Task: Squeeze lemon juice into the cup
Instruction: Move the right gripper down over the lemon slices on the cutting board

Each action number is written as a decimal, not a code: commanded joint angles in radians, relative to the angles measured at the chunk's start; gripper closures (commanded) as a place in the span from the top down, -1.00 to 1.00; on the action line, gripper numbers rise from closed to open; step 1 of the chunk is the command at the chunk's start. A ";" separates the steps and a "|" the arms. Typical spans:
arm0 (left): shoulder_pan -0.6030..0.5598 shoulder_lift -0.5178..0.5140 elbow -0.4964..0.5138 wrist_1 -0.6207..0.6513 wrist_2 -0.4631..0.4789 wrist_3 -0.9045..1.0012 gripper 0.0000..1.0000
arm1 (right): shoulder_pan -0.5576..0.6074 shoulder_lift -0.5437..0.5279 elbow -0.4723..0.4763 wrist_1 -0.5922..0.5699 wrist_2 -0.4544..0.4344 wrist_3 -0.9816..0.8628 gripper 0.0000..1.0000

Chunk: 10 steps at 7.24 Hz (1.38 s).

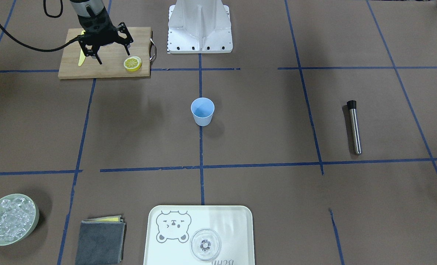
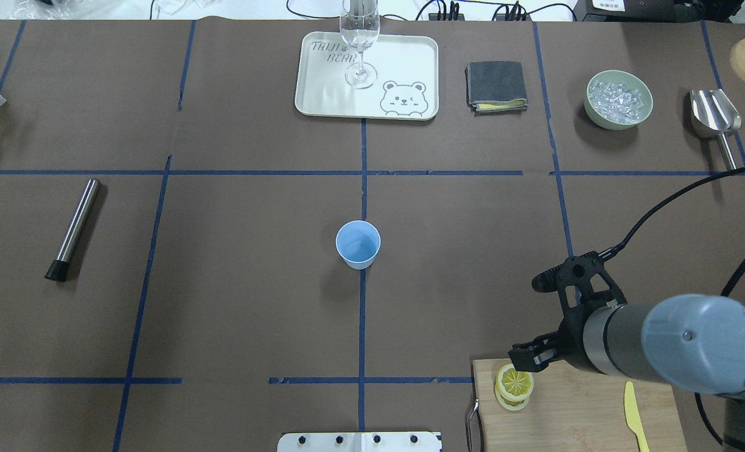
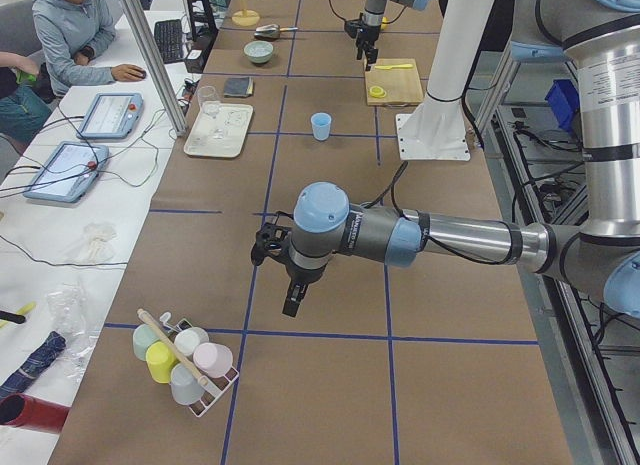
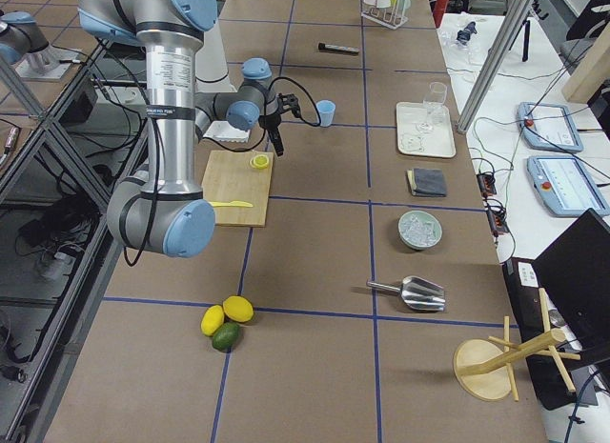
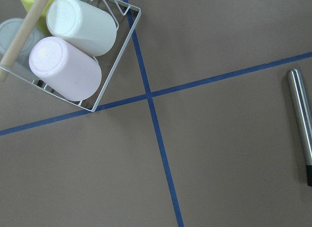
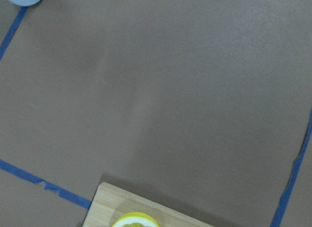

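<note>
Two lemon slices lie stacked on the wooden cutting board in front of my right arm; they also show in the overhead view and at the bottom edge of the right wrist view. The light blue cup stands upright and empty at the table's middle. My right gripper hangs open and empty over the board, beside and above the slices. My left gripper shows only in the exterior left view, far from the cup, and I cannot tell whether it is open or shut.
A pale yellow knife lies on the board. A steel muddler lies on my left side. A tray with a glass, a folded cloth, a bowl of ice and a scoop line the far edge. A cup rack sits below my left wrist.
</note>
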 commanded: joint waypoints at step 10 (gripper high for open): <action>0.002 0.003 -0.001 0.001 -0.002 0.000 1.00 | -0.167 0.000 -0.160 0.152 -0.137 0.028 0.99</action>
